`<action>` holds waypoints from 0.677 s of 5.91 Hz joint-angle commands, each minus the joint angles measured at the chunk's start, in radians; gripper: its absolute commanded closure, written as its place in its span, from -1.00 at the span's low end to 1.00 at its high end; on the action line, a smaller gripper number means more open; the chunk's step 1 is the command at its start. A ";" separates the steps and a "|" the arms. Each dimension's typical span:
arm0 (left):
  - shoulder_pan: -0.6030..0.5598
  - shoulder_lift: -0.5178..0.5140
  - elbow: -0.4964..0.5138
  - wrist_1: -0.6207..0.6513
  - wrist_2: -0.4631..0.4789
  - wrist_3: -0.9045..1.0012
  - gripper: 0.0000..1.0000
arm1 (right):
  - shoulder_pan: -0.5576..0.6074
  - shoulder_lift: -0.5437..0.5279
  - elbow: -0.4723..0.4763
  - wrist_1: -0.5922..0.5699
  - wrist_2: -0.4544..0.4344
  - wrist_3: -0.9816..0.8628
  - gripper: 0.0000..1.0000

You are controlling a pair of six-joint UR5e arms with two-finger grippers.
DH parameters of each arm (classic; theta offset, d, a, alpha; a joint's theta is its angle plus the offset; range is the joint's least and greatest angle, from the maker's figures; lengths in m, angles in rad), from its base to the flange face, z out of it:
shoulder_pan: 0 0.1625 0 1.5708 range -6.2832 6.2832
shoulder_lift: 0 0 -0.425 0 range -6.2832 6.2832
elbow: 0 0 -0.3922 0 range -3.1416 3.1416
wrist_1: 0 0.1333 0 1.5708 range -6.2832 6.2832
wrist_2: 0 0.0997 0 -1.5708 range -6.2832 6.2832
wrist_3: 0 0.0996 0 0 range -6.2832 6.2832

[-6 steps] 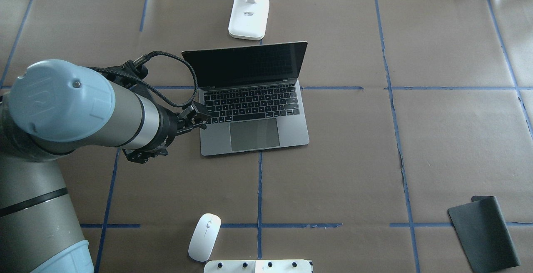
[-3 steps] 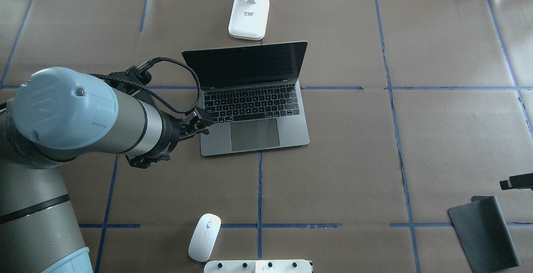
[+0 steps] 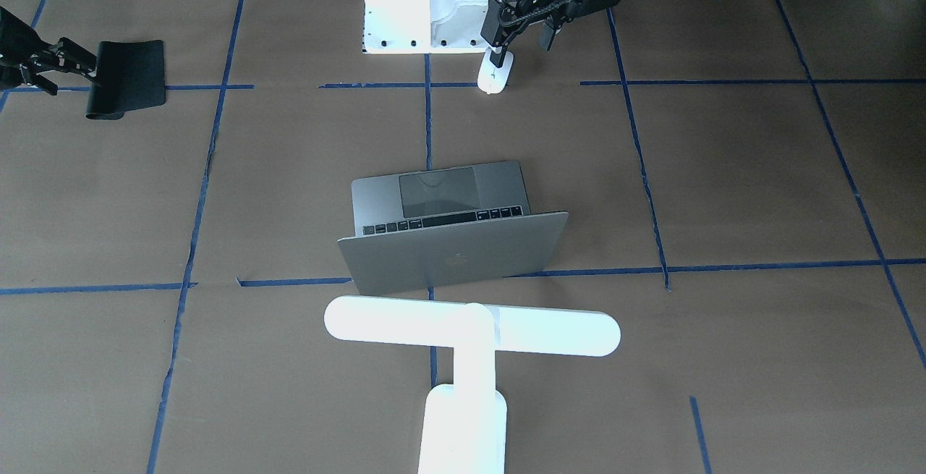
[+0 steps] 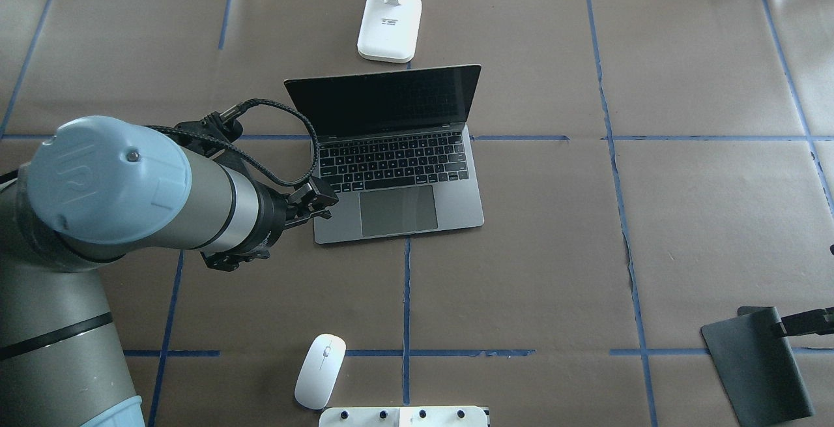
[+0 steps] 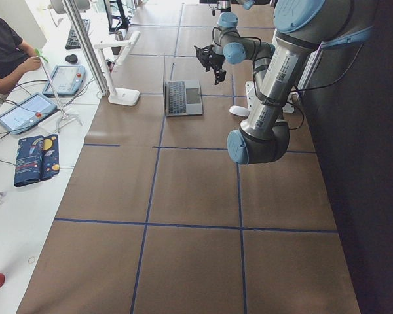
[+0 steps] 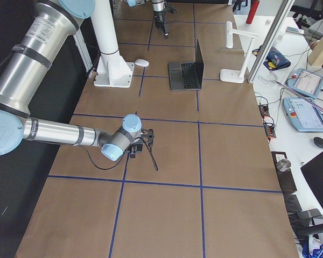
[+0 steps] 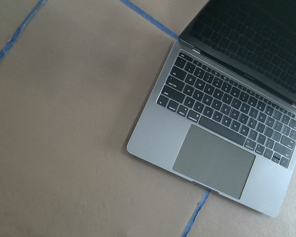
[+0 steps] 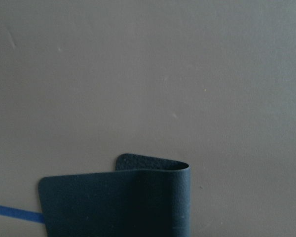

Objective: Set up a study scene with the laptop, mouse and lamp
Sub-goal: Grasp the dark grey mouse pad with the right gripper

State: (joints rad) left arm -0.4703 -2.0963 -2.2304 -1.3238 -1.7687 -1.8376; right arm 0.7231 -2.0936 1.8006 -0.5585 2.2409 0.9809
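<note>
The laptop (image 4: 399, 173) lies open near the middle of the desk (image 4: 554, 264), screen dark and tilted back, keys and trackpad toward the robot. The lamp (image 3: 470, 326) stands just behind the lid on the side away from the robot; its long bar runs roughly parallel to the lid's top edge and is apart from it. The mouse (image 4: 320, 371) lies well in front of the laptop and to its left; it sits across a blue tape line (image 4: 456, 353), just beside a white pedestal (image 4: 404, 416) at the near edge.

The left tool (image 3: 521, 43) hangs above the desk holding nothing, its two fingers set wide. The overhead view shows it at the laptop's front left corner, while the front view shows it over the mouse. Its wrist camera looks down on the laptop and the bare brown paper (image 7: 64, 123) to the left of it.

The right tool (image 3: 76, 63) is low at the robot's right end of the desk, beside a black mat (image 3: 126, 76); its tip seems to meet the mat's outer edge, though the views are too dark there to be sure. Its fingers are wide apart. The right wrist view shows one end of the mat folded over onto itself.
</note>
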 commanded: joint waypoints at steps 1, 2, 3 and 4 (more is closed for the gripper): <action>0.001 0.001 0.000 0.000 0.000 0.000 -1.00 | -0.100 -0.008 -0.001 0.000 -0.001 0.039 -1.00; 0.001 0.001 0.000 0.000 0.000 0.001 -1.00 | -0.138 -0.008 -0.003 0.000 -0.007 0.053 -1.00; -0.001 0.001 -0.002 0.000 0.000 0.001 -1.00 | -0.145 -0.008 -0.016 0.000 -0.007 0.055 -1.00; 0.001 0.001 -0.002 0.000 -0.001 0.001 -1.00 | -0.151 -0.008 -0.039 0.000 -0.009 0.055 -0.99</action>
State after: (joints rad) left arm -0.4700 -2.0954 -2.2315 -1.3239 -1.7691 -1.8363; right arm 0.5811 -2.1015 1.7800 -0.5584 2.2334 1.0337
